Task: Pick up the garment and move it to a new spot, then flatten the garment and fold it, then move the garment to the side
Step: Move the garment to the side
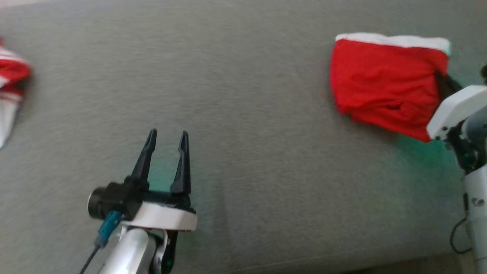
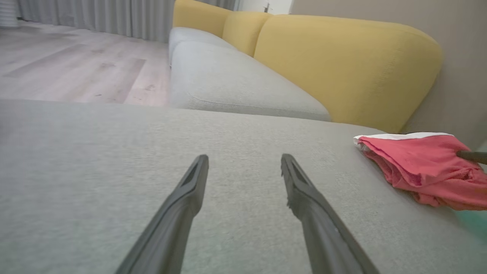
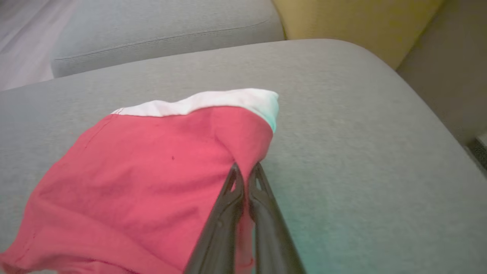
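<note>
Starting far to the left of the red shorts [image 1: 380,80]: noting a red-and-white striped cloth [image 1: 11,76] at the edge of the grey sofa seat [image 1: 266,152], well apart and best left alone. Nearer, though also well left of the shorts, hovering the left end effector [image 1: 168,133] over bare seat, fingers spread wide and carrying nothing.

Finding the shorts lying on the seat in a compact, seemingly folded bundle, with the white waistband [image 1: 392,39] along the far edge. At the shorts' right edge, pinching fabric with the right end effector [image 3: 246,167], fingers drawn narrow together on a fold just below the waistband corner.

Judging this to be the grasp for moving the garment. For doing it well, probably:
- checking for all layers caught before lifting
- guarding against an unfolding bundle under a single-point pinch
- lifting low and slowly, or dragging gently across the seat
- possibly bringing the idle left end effector to the shorts' left edge for support
</note>
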